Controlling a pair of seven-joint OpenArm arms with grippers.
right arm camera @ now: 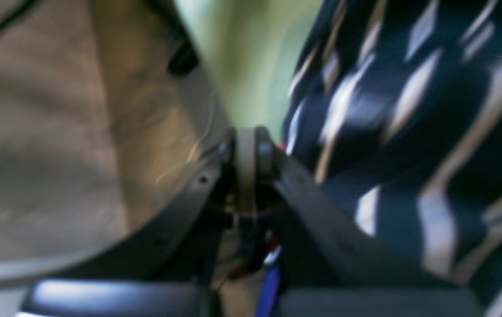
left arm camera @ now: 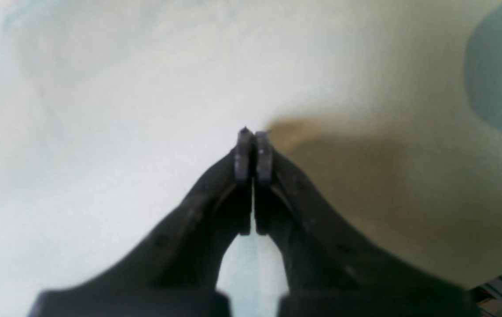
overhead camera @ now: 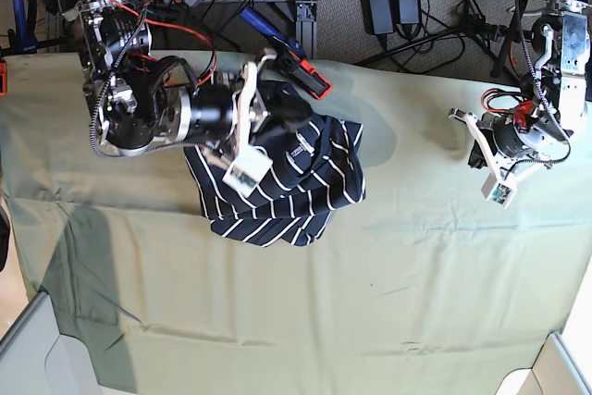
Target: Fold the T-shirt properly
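Right of centre and near cloth (overhead camera: 370, 302): bare, open passage.
Left rear: bunched T-shirt (overhead camera: 287, 187) under the right arm (overhead camera: 176, 108) blocks the way.
Right edge: left gripper (overhead camera: 481, 154) stands there.
Rear edge: cables (overhead camera: 407, 16).

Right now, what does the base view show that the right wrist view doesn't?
Only the base view shows the whole T-shirt bunched on the pale green cloth, plus the left gripper off to the side, away from the shirt. Only the right wrist view shows the right gripper close up, jaws shut. Both show navy striped fabric against the right arm.
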